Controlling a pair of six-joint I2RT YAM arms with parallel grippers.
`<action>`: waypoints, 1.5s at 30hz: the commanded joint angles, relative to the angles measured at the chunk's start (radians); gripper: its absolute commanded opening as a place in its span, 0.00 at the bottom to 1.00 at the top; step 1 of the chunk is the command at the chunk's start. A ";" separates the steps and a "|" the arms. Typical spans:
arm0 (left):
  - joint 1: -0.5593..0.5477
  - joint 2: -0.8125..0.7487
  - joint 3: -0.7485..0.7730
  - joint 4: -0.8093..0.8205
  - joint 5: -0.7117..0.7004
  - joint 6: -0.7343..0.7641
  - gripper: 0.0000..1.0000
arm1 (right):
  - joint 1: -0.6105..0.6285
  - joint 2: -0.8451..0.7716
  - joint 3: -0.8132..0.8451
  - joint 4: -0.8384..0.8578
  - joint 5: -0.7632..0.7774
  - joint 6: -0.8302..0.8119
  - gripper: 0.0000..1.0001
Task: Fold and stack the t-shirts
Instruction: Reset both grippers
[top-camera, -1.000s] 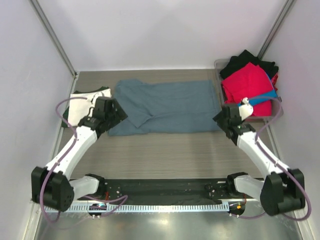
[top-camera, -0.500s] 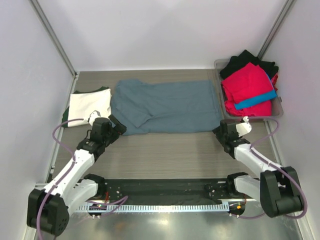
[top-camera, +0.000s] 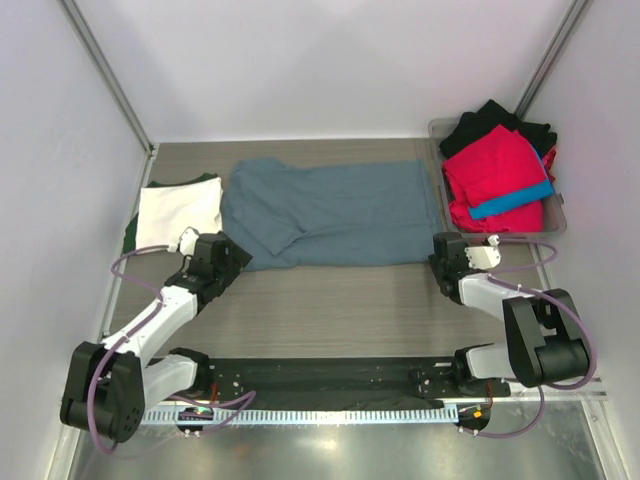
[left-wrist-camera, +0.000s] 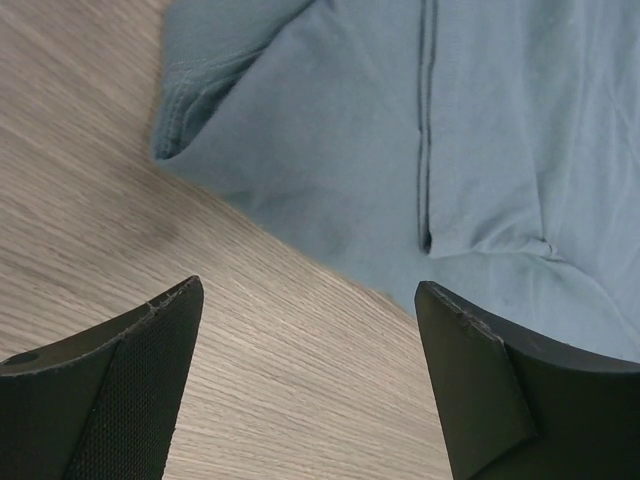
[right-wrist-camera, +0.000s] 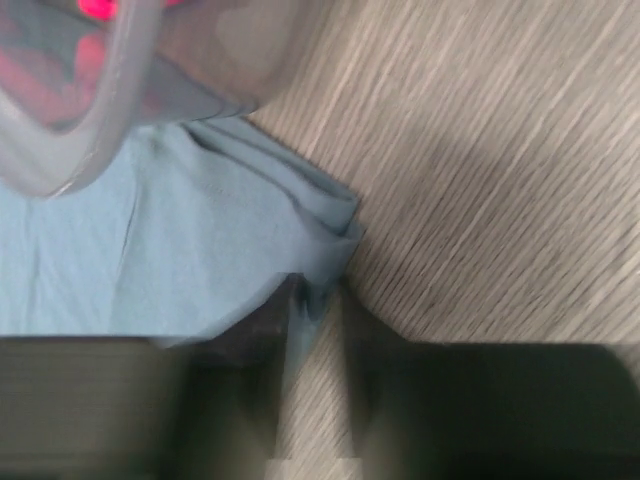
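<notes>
A slate blue-grey t-shirt (top-camera: 340, 210) lies spread lengthways across the middle of the table. My left gripper (top-camera: 233, 257) hovers open just off its near-left corner; in the left wrist view the gripper (left-wrist-camera: 308, 300) has bare wood between its fingers and the shirt (left-wrist-camera: 480, 120) lies just beyond. My right gripper (top-camera: 440, 256) is low at the near-right corner. In the blurred right wrist view, that gripper (right-wrist-camera: 317, 300) has its jaws narrow, with a sliver of the shirt's (right-wrist-camera: 150, 250) edge and some wood showing between them. A folded cream-white t-shirt (top-camera: 178, 210) rests on a dark green one (top-camera: 130, 236) at the left.
A clear plastic bin (top-camera: 556, 226) at the back right holds a red shirt (top-camera: 490, 170), a black one (top-camera: 495, 115) and a bright blue one (top-camera: 510, 200). Its rim (right-wrist-camera: 120, 90) hangs close over the right gripper. Walls close in left, right and behind.
Both grippers have drawn back toward me and dropped to the blue-grey shirt's near corners. The right jaws have narrowed around the corner's edge; the left stays wide.
</notes>
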 joint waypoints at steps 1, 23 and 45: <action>0.006 0.020 -0.008 0.049 -0.050 -0.055 0.87 | -0.004 0.045 0.048 -0.014 0.078 0.034 0.17; 0.006 0.153 -0.033 0.161 -0.239 -0.134 0.55 | -0.004 -0.194 -0.048 -0.095 0.050 -0.072 0.01; 0.013 0.194 0.188 -0.082 -0.363 -0.046 0.00 | -0.004 -0.310 0.028 -0.307 0.067 -0.089 0.01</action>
